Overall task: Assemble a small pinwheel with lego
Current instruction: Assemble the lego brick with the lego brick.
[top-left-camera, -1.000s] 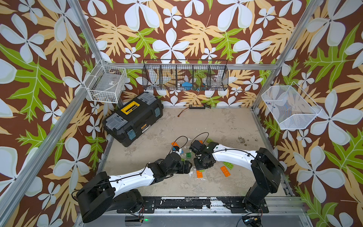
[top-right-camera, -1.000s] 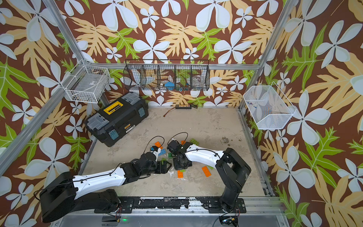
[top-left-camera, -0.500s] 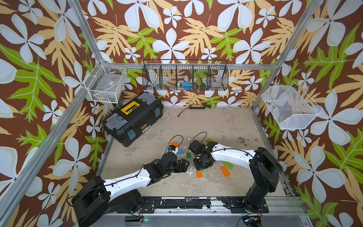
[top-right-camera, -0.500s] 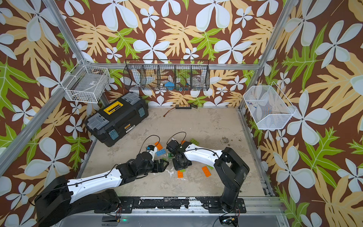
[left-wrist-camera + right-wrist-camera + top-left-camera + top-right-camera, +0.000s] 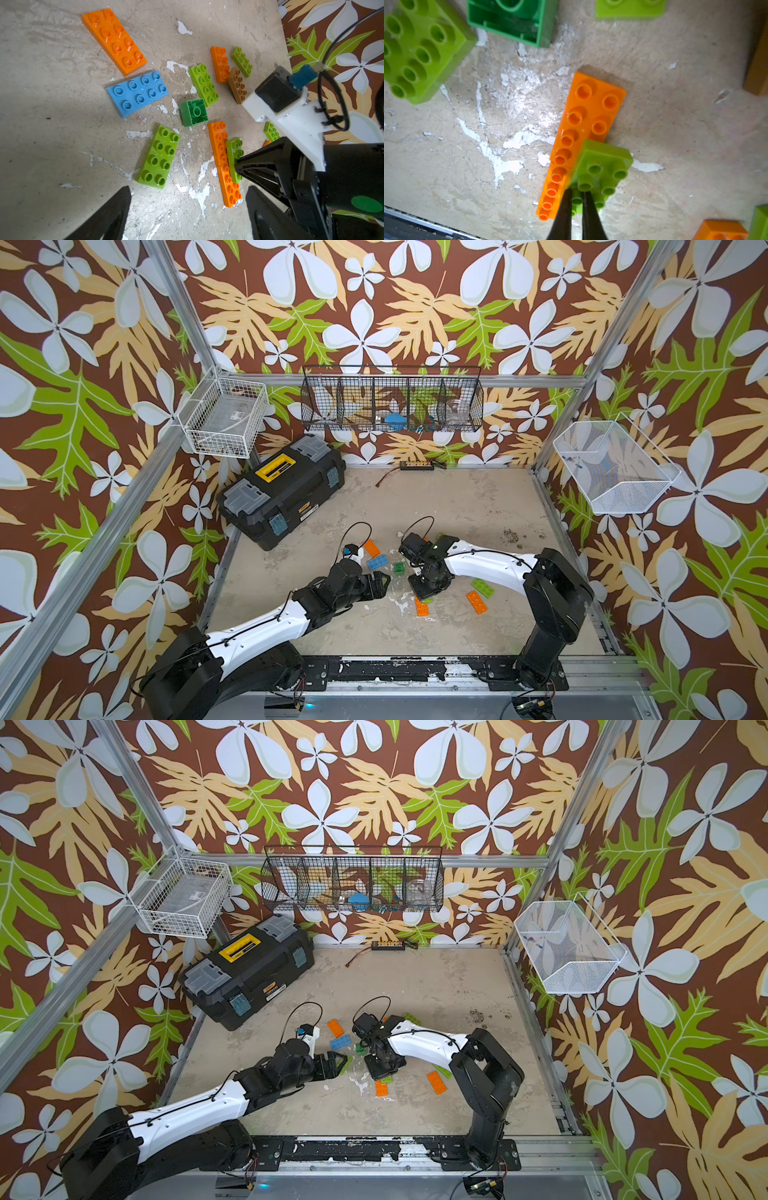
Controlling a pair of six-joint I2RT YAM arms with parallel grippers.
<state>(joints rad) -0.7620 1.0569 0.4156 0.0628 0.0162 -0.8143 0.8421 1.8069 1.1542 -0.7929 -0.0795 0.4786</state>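
Top views: right tool [image 5: 424, 593] sits low over the brick pile. Its body covers what's under it; only an orange end and a lime edge poke out. Right wrist view fills that in. Tips are closed on a lime brick [image 5: 604, 164]. That brick straddles the seam of two orange bricks [image 5: 589, 108] laid end to end on the worktop [image 5: 675, 135]. Left wrist view adds a brown brick [image 5: 236, 85], which I can't make out in the top views. Left tool [image 5: 188, 189] is spread wide, nothing btwn its fingers. A second lime brick [image 5: 160, 156] lies just ahead of it. The dk-green square [image 5: 194, 113] is upside down beyond that, w/ the blue brick [image 5: 138, 93] near it.
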